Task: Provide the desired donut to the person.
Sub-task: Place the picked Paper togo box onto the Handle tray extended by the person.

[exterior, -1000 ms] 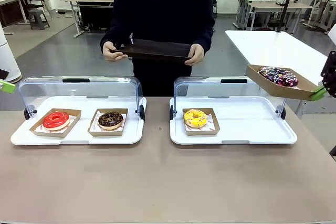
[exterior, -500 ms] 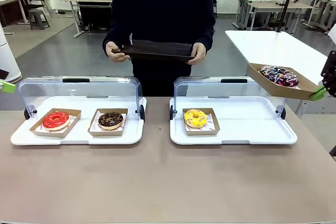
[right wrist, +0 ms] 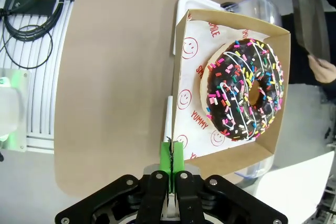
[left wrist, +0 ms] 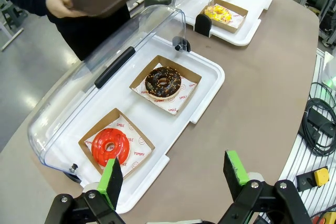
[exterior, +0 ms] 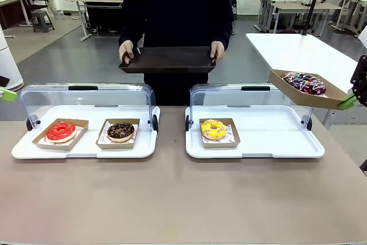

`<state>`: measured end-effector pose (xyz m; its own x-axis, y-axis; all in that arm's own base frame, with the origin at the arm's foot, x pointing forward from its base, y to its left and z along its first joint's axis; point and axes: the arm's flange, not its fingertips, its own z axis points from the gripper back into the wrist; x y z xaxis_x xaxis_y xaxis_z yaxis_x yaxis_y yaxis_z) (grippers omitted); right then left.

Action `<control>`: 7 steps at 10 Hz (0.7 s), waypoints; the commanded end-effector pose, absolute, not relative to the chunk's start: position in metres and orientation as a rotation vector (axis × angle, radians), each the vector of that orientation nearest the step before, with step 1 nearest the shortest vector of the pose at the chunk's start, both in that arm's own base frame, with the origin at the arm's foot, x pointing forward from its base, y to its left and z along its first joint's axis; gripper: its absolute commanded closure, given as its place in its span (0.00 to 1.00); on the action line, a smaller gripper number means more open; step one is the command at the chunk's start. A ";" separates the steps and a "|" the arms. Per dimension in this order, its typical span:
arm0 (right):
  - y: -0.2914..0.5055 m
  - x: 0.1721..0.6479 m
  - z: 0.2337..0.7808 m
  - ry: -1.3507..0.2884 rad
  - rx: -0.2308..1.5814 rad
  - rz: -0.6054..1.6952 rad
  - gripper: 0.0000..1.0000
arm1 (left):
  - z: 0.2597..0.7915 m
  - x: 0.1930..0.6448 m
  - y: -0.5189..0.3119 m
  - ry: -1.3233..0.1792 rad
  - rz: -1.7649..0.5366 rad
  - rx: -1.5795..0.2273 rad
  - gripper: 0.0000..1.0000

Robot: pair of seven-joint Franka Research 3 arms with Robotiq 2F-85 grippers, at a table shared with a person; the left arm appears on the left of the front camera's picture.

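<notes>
Right now the right fingers (right wrist: 171,157) are pinched fully together on the rim of a cardboard box (right wrist: 231,162) carrying the sprinkled donut (right wrist: 244,90), which has chocolate icing, white drizzle and coloured sprinkles. Front view: the box is in the air at the right edge of the counter (exterior: 172,193), tilted, above and to the right of the right-hand white tray (exterior: 275,136), not touching it. Left fingers (left wrist: 111,181) are spread wide with nothing between them, above the counter beside the left-hand white tray (exterior: 23,148). That tray holds a red donut (exterior: 61,131) and a chocolate donut (exterior: 120,131), each in its own box. The right-hand tray holds a yellow donut (exterior: 213,128). Both clear lids (exterior: 86,98) are up. The person (exterior: 178,10) stands at the far side holding a dark tray (exterior: 167,59) in both hands, well apart from the held box.
</notes>
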<state>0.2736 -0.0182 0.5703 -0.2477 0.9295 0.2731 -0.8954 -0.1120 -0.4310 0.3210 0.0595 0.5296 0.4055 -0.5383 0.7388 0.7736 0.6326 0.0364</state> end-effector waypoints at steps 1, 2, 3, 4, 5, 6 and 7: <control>-0.020 0.271 0.564 -0.589 -0.086 1.722 1.00 | 0.529 0.321 0.060 -0.797 -0.848 -0.345 0.00; -0.020 0.271 0.564 -0.589 -0.086 1.722 1.00 | 0.529 0.321 0.060 -0.797 -0.848 -0.345 0.00; -0.020 0.271 0.564 -0.589 -0.086 1.722 1.00 | 0.529 0.321 0.060 -0.797 -0.848 -0.345 0.00; -0.020 0.271 0.564 -0.589 -0.086 1.722 1.00 | 0.529 0.321 0.060 -0.797 -0.848 -0.345 0.00; -0.020 0.271 0.564 -0.589 -0.086 1.722 1.00 | 0.529 0.321 0.060 -0.797 -0.848 -0.345 0.00; -0.020 0.271 0.564 -0.589 -0.086 1.722 1.00 | 0.529 0.321 0.060 -0.797 -0.848 -0.345 0.00; -0.020 0.271 0.564 -0.589 -0.086 1.722 1.00 | 0.529 0.321 0.060 -0.797 -0.848 -0.345 0.00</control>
